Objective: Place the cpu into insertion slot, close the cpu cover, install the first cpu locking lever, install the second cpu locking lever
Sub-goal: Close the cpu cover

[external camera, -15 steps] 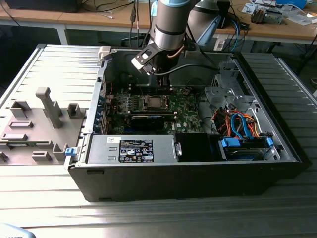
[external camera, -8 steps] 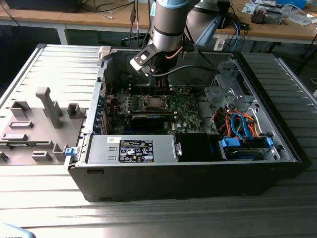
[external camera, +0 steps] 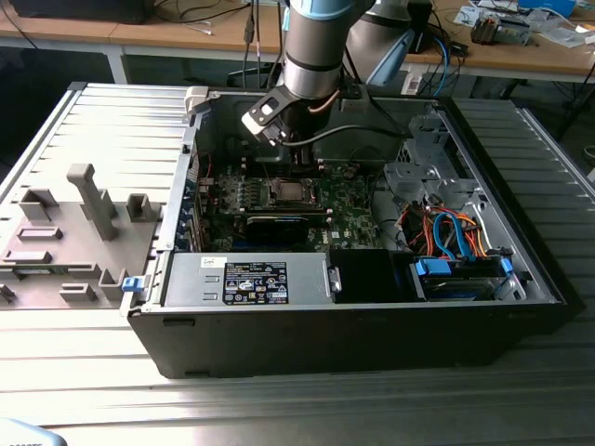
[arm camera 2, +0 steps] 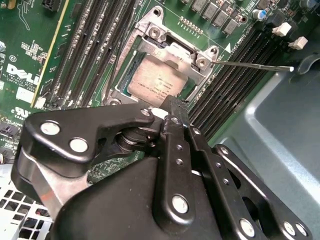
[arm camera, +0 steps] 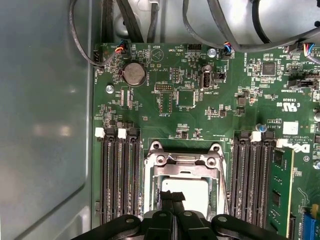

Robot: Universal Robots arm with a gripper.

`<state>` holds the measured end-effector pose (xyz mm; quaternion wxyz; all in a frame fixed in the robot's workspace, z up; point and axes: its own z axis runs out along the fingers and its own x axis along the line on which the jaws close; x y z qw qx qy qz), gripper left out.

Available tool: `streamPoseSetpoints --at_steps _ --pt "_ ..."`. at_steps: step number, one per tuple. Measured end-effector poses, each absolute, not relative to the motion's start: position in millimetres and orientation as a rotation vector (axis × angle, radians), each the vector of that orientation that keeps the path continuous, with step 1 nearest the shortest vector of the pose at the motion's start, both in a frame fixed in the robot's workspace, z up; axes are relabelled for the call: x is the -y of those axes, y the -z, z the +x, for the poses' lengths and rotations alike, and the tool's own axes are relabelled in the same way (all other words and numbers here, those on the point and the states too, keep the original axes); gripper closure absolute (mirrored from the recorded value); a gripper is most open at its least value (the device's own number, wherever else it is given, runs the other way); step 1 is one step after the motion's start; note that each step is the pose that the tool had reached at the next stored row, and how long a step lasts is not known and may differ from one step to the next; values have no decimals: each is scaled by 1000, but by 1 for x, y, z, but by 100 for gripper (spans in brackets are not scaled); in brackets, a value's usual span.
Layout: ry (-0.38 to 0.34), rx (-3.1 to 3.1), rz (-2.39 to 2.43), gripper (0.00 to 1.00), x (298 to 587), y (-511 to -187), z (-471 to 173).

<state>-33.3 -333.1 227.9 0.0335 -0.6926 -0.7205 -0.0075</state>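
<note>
Hangs as a gripper (external camera: 296,165) at the end of the arm inside the open case (external camera: 325,334) on the bench (external camera: 279,409), just above the insertion slot (external camera: 284,192) near the middle of the green motherboard (external camera: 353,209). Holds the fingers (arm camera: 166,200) pressed together in both wrist views, pinching nothing that can be made out, tips poised over one edge of the cpu (arm camera 2: 156,82). Shows the cpu seated flat in the slot, silvery-tan top up, with the cpu cover (arm camera 2: 175,50) apparently lying flat around it and the chip visible through the square window. Shows too, in the second wrist view, a thin lever (arm camera 2: 255,65) sticking out from a socket corner across the black memory slots (arm camera 2: 230,90), free end in the air. Elsewhere: a grey fixture (external camera: 93,200) on the bench at the exterior view's left of the case, and orange and blue cables (external camera: 446,232) inside the case toward the exterior view's right.
</note>
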Motion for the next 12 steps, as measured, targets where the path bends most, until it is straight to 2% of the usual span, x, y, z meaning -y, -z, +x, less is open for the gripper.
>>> streamPoseSetpoints --at_steps 12 --pt "23 2217 -2131 89 333 -224 -36"
